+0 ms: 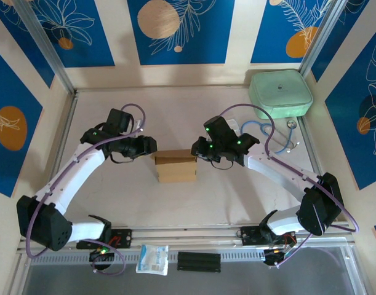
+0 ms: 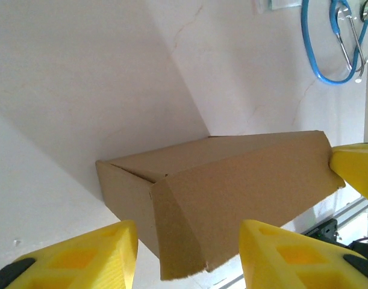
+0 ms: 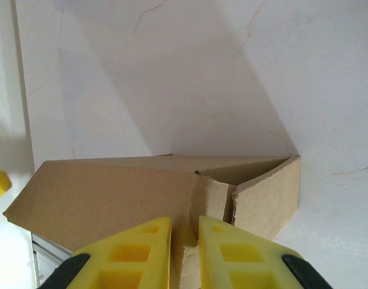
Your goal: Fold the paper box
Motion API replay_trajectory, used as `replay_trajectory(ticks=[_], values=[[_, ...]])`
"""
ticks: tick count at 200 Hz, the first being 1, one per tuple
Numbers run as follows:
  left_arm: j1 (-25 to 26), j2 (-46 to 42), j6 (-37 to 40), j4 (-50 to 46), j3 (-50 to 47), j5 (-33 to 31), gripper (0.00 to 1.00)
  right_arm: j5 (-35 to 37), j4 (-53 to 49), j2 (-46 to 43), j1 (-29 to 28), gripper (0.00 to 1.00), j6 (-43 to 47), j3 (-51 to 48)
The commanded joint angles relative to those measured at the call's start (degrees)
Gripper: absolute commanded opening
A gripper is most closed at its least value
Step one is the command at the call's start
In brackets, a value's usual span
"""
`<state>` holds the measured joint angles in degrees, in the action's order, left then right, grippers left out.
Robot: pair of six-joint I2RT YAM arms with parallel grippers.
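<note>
Reaching in from opposite sides, both arms meet at the paper box point(image 1: 176, 167), which sits roughly at the middle of the table point(image 1: 114, 196), well away from every edge. The left arm point(image 1: 77, 169) rises from its base at the near left corner, bends at an elbow close to the left edge, and runs its white forearm diagonally inward, placing the left gripper point(image 1: 152, 149) at the box's left end. In the left wrist view, the left gripper point(image 2: 190, 259) is released: its yellow fingers point(image 2: 81, 259) stand well apart, with the lower edge of a slanting cardboard flap hanging between them. The right arm point(image 1: 280, 172) mirrors this pose from the near right corner, elbow out toward the right edge, with the right gripper point(image 1: 197, 153) at the box's right end. In the right wrist view, the right gripper point(image 3: 185, 253) is pinched almost closed on a thin upright cardboard panel of the box. A mint-green case point(image 1: 280, 93) lies at the far right corner, and a blue stethoscope point(image 1: 277, 132) lies just on its near side.
</note>
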<state>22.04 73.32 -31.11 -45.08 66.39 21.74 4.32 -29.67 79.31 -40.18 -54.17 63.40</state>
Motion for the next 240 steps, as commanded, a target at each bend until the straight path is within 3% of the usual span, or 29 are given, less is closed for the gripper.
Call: replay_trajectory(ticks=[1,75,94,109,134,155,240], values=[[0.3,-0.4,2.7,-2.1,1.6,0.1,0.45,0.4,-5.8,1.4,-0.5,0.18,0.5,-1.2],[0.3,1.5,-0.2,-0.3,0.8,4.2,0.39,0.5,-6.0,1.5,-0.6,0.18,0.5,-0.9],[0.3,1.8,0.3,-0.9,0.7,4.3,0.48,0.4,-6.0,1.6,-0.6,0.18,0.4,-0.9],[0.3,1.9,1.3,-2.0,0.8,2.4,0.49,0.3,-6.1,1.5,-0.6,0.18,0.5,-0.5],[0.3,1.8,2.7,-2.8,0.7,-0.9,0.49,-0.1,-7.3,0.4,-0.8,0.23,0.7,1.6],[0.3,2.2,2.6,-1.8,0.1,0.7,0.48,1.4,-7.9,-1.1,-1.1,0.30,0.6,3.0],[0.4,2.8,2.2,-0.9,-1.1,2.9,0.41,1.6,-8.4,-0.8,-0.5,0.35,0.2,2.3]])
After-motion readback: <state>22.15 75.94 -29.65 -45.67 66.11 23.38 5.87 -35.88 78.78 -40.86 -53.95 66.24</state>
